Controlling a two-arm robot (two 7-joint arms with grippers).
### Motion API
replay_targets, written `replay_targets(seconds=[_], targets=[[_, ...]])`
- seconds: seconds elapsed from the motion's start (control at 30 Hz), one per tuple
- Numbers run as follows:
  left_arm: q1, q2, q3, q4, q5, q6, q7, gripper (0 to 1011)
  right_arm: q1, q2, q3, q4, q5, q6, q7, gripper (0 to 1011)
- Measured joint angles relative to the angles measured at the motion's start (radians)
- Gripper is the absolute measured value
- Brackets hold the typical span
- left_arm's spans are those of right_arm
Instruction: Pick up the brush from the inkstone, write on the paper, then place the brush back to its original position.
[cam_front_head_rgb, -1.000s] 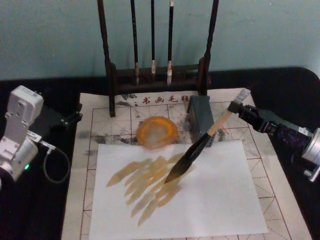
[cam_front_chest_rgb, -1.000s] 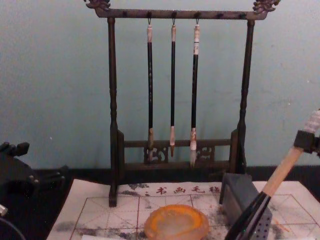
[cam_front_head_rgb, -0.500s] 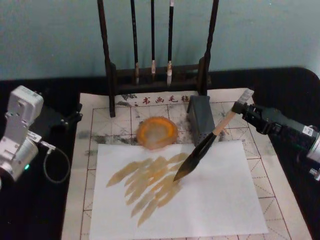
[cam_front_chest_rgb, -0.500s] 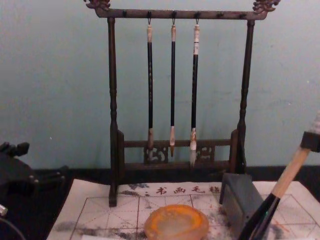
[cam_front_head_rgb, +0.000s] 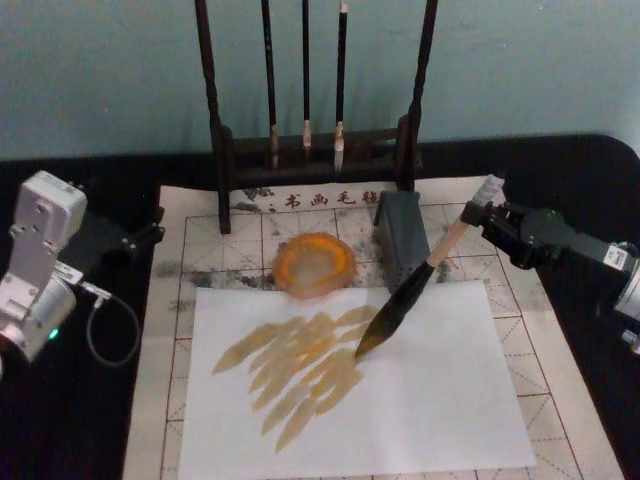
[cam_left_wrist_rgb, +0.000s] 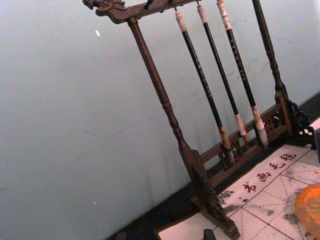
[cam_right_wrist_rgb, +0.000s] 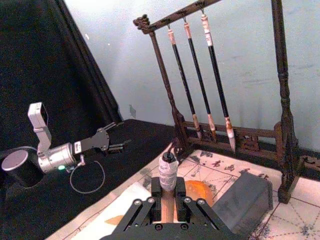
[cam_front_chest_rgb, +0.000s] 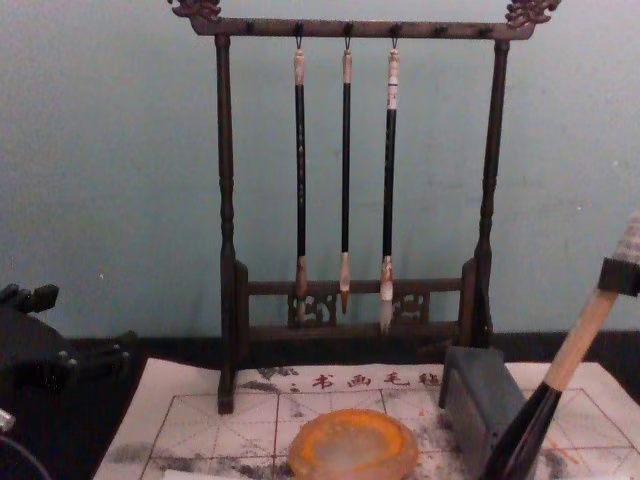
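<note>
Brush (cam_front_head_rgb: 415, 288) is tilted over the far part of the plain sheet (cam_front_head_rgb: 430, 400). Its whitish end cap points up and to the right, and its black bristles point down and to the left. The right gripper (cam_front_head_rgb: 473, 213) holds it high on the pale handle, just under the end cap. The fingers (cam_right_wrist_rgb: 181, 189) are clenched on the handle from both sides. The bristle tip is at the right end of the yellow-brown strokes (cam_front_head_rgb: 300, 370) on the sheet. I cannot tell if it touches the sheet or is just above it. In the chest view the brush leans across the front of the grey box (cam_front_chest_rgb: 480, 405).

The plain sheet lies on the paper (cam_front_head_rgb: 215, 240), which has red grid lines, grey smudges and a row of printed characters at its far edge. The inkstone (cam_front_head_rgb: 315, 265) stands on the paper, just beyond the far edge of the plain sheet and to the left of the brush. The grey box is between the inkstone and the right gripper. Behind them the rack (cam_front_head_rgb: 212, 120) stands at the far edge of the paper, and three thin brushes (cam_front_head_rgb: 305, 70) hang from it.

The left gripper (cam_front_head_rgb: 150, 233) is over the black desk (cam_front_head_rgb: 580, 170), beside the left edge of the paper and well apart from the brush. Its fingers are spread and hold nothing.
</note>
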Motion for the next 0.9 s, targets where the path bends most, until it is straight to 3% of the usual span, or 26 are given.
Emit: replay_targets(seconds=[0.37, 0.9], targets=[[0.000, 0.000, 0.000, 0.000, 0.000, 0.000, 0.000, 1001, -0.010, 0.013, 0.016, -0.024, -0.031, 0.009, 0.007, 178], [0.000, 0.000, 0.000, 0.000, 0.000, 0.000, 0.000, 1001, -0.016, 0.008, 0.018, -0.022, -0.039, 0.031, 0.018, 178]])
